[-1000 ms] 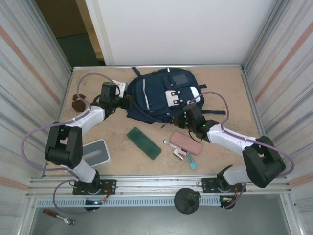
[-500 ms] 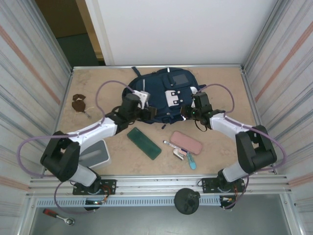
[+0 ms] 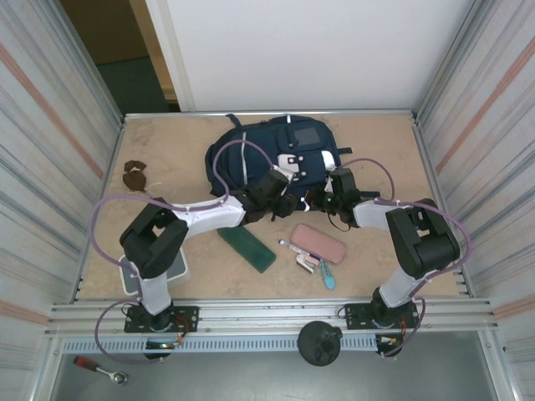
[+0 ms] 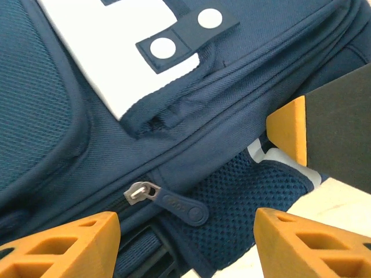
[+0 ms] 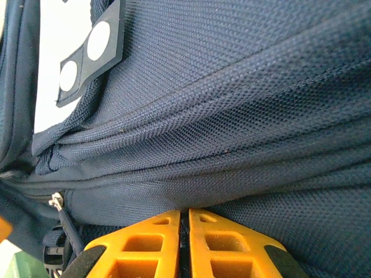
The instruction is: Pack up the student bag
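Fabric up close: tight navy weave, ribbed seams, a smooth white patch [image 4: 87, 46] with a two-dot tab. The student bag [image 3: 251, 154] lies at the far middle of the table [image 3: 167, 159]. The left pincer [image 4: 185, 243] stands apart at its near edge, with an oval rubbery zipper pull [image 4: 184, 207] between the orange fingers and mesh beside it. The right pincer [image 5: 183, 243] is pressed together against the seam folds; whether any cloth is nipped, I can't tell. Just nearer lie a flat green case [image 3: 247, 244], a pink pouch [image 3: 318, 243] and pens [image 3: 324, 273].
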